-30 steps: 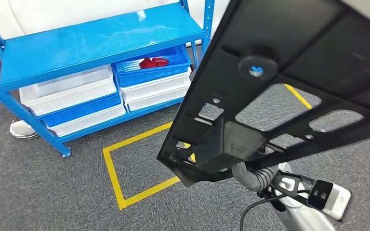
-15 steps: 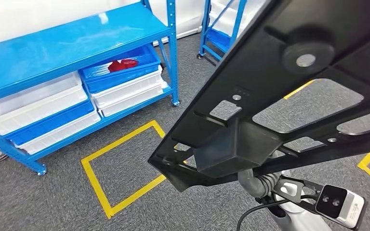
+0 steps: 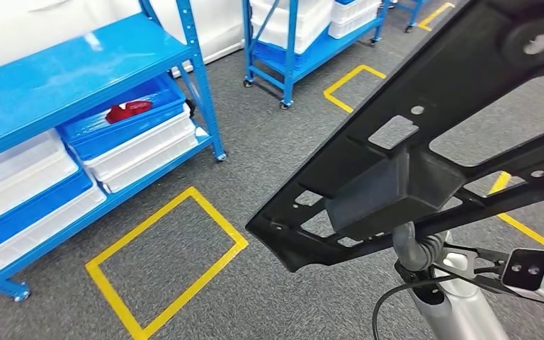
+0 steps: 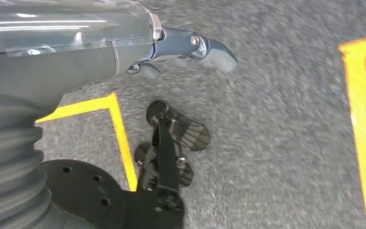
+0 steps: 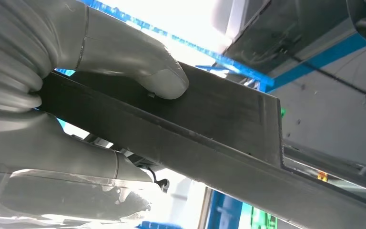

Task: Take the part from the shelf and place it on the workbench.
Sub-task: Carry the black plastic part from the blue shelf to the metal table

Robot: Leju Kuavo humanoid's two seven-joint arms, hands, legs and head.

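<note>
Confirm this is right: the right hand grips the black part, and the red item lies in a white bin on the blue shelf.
Not quite. The right hand does grip the black part, but the head view shows the red item in a blue bin on the blue shelf, not a white one.

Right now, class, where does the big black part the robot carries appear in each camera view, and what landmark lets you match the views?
Head view: the black part spans the right half, from upper right down to centre.
Left wrist view: not in it; the left hand hangs over grey carpet.
Right wrist view: its dark edge crosses the picture, gripped by the right hand.
Shared landmark: the blue shelving, also behind the part.
</note>
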